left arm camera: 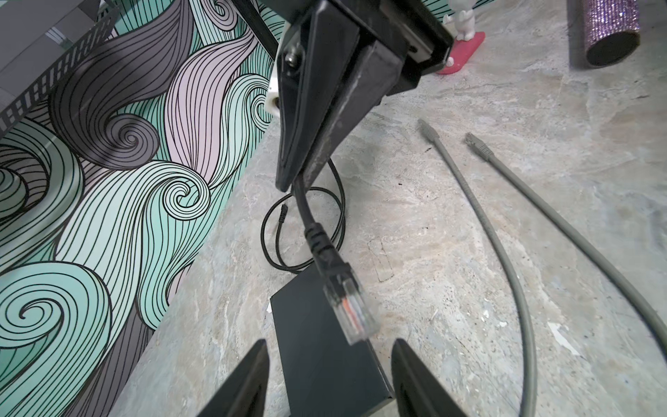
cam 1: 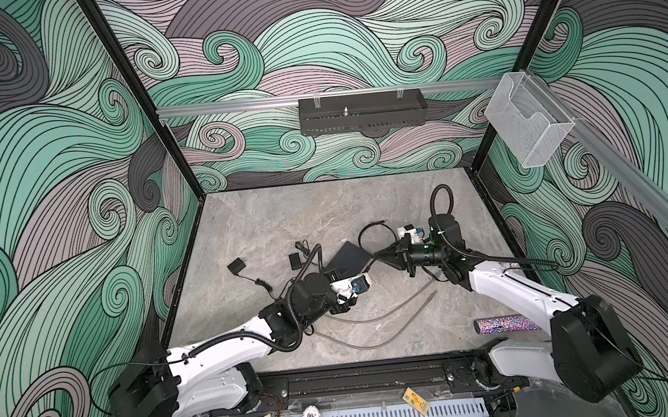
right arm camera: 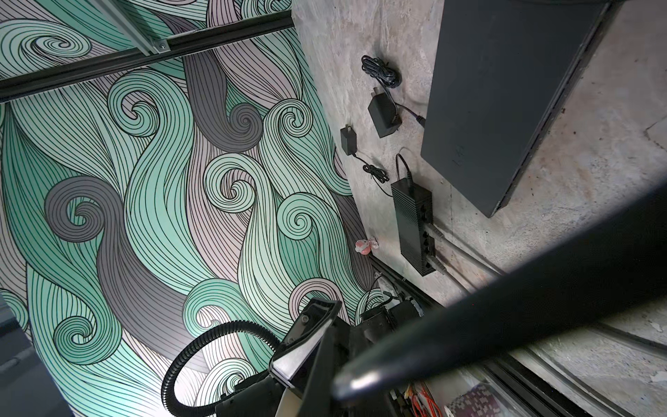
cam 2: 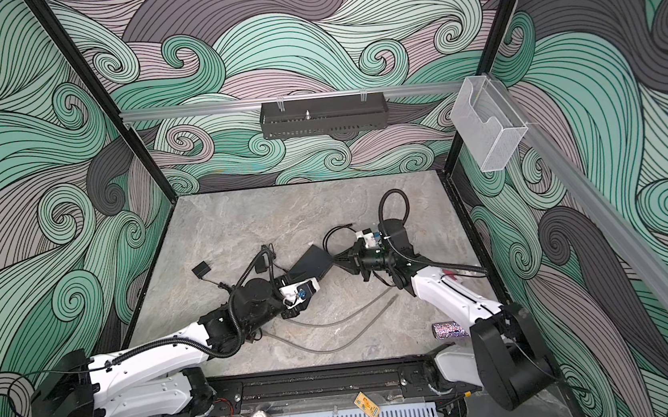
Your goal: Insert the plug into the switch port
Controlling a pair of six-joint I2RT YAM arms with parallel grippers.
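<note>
A clear plug (left arm camera: 350, 307) on a black cable (left arm camera: 312, 231) hangs tilted high above a flat dark grey box (left arm camera: 317, 372); they do not touch. My right gripper (cam 1: 376, 255) is shut on that cable a short way behind the plug. The cable crosses the right wrist view as a blurred black bar (right arm camera: 505, 307). My left gripper (left arm camera: 329, 343) is open, high above the table. A smaller black switch (right arm camera: 413, 227) shows a row of ports. I cannot make out any ports on the flat box.
Two grey cables (cam 1: 376, 318) curve across the table and plug into the small switch, their free ends (left arm camera: 429, 131) lying loose. Two black power adapters (cam 1: 236, 265) (cam 1: 295, 260) lie left of the box. A glittery tube (cam 1: 506, 323) lies at the front right.
</note>
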